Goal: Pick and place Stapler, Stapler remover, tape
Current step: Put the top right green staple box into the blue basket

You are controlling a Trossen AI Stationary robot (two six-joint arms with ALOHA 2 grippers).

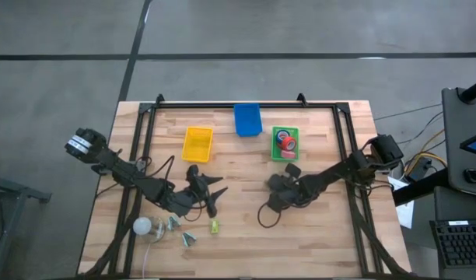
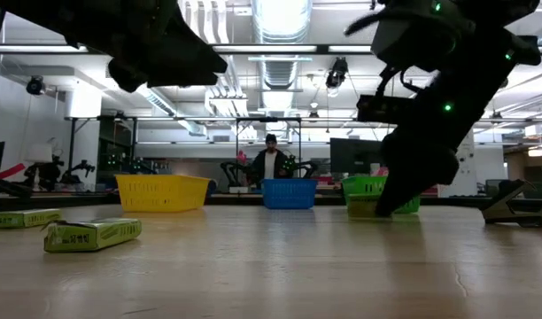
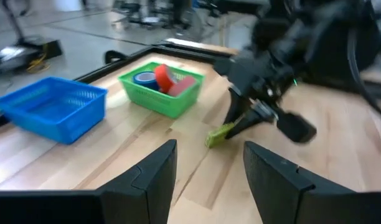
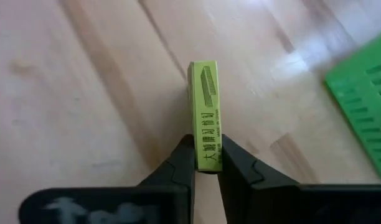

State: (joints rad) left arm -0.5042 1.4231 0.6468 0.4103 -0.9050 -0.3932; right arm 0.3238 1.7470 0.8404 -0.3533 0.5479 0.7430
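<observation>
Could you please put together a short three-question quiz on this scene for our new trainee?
1. True or false: the right tool is shut on a small green box.
2. Which tray holds the tape rolls: A yellow tray, B blue tray, C green tray?
3. Fill in: the left tool holds ____.

Key: 1 true; 2 C; 3 nothing, since its fingers stand apart over bare table.
</observation>
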